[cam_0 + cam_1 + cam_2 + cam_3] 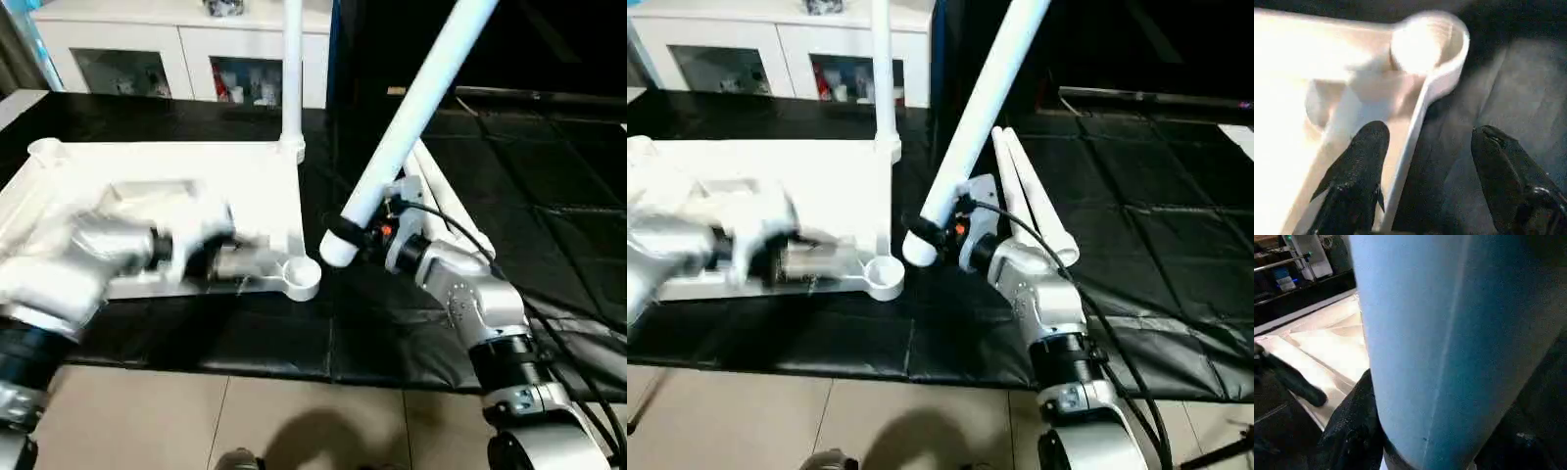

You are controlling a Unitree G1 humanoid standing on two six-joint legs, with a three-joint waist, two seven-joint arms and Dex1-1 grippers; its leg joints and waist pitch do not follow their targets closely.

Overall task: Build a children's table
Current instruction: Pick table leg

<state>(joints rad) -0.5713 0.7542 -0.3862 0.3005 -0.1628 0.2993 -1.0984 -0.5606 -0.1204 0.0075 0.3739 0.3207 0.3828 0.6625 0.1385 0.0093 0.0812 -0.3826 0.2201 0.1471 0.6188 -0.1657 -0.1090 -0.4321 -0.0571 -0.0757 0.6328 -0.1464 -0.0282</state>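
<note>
The right hand [364,227] grips a table leg [411,108] near its lower end, long axis tilted up and away. The empty corner socket [299,274] lies just beside that end, toward the open left hand [1422,161] straddling the tabletop [196,171] rim.

Black padded mats [549,186] covered the work surface, with seams dividing them into panels. Beyond them stood a white cabinet [186,44] with glass doors, small items visible inside. Pale floor tiles [225,421] with dark grout lines lay along the mats' near edge.
</note>
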